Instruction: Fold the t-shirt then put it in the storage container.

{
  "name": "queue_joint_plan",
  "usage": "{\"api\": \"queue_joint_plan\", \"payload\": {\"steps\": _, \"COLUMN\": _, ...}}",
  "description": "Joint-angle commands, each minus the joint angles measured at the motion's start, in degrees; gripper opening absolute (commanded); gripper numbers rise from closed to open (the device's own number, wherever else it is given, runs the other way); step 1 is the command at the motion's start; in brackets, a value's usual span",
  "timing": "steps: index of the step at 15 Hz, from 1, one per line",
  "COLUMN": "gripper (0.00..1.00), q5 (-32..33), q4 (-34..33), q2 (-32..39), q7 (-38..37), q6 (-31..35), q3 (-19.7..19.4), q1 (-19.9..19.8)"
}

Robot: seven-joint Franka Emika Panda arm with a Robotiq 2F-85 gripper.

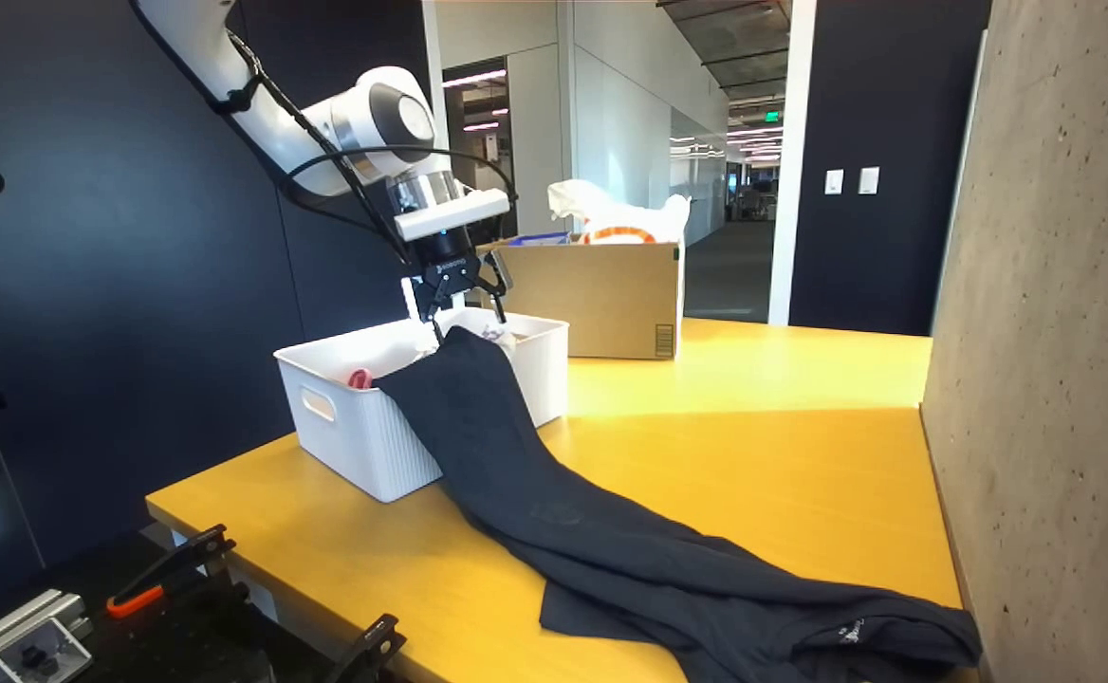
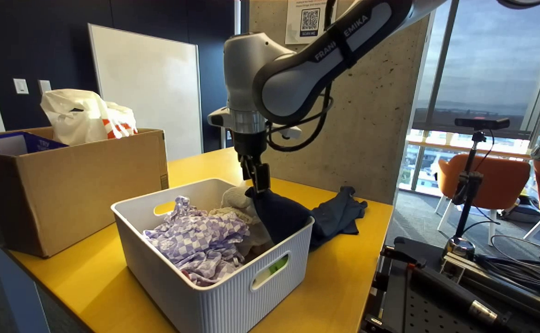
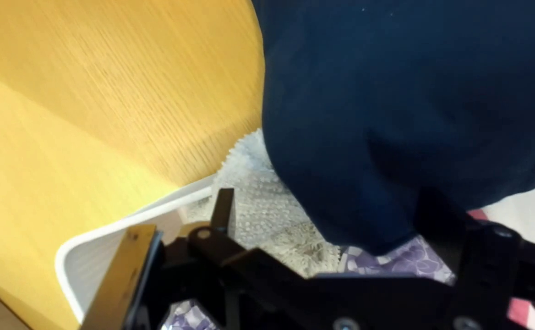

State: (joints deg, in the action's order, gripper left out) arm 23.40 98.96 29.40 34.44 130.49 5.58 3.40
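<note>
The dark navy t-shirt (image 1: 573, 512) drapes from above the container, over its wall, and down across the table in an exterior view. Its upper end hangs into the white storage container (image 1: 378, 436), as another exterior view shows for the shirt (image 2: 279, 215) and container (image 2: 159, 277). My gripper (image 1: 470, 323) is over the container, its two fingers wide apart. In the wrist view, the gripper (image 3: 329, 206) is open; the end of the shirt (image 3: 363, 114) lies between the fingers, close to or touching the right one. The container's rim (image 3: 93, 234) also shows there.
Purple checked cloth (image 2: 196, 236) and pale fluffy items (image 2: 236, 198) lie in the container. A cardboard box (image 1: 592, 299) with a white plastic bag (image 1: 620, 213) stands beside it. A concrete wall (image 1: 1066, 379) bounds the yellow table (image 1: 753, 455). Black clamps (image 1: 184, 560) sit at the table edge.
</note>
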Motion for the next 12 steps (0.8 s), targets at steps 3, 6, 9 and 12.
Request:
{"api": "queue_joint_plan", "payload": {"steps": 3, "gripper": 0.77, "q5": -0.5, "q4": -1.4, "q2": 1.1, "q7": 1.8, "q6": -2.8, "q3": 0.7, "q1": 1.3}}
{"api": "queue_joint_plan", "payload": {"steps": 6, "gripper": 0.58, "q5": -0.3, "q4": -1.3, "q2": 1.3, "q7": 1.7, "q6": -2.9, "q3": 0.5, "q1": 1.7}}
{"api": "queue_joint_plan", "payload": {"steps": 9, "gripper": 0.35, "q5": 0.1, "q4": -0.4, "q2": 0.6, "q7": 0.8, "q6": -2.6, "q3": 0.3, "q1": 2.0}}
{"api": "queue_joint_plan", "payload": {"steps": 12, "gripper": 0.12, "q5": 0.4, "q4": 0.7, "q2": -0.7, "q7": 0.0, "q6": -2.6, "q3": 0.2, "q1": 2.3}}
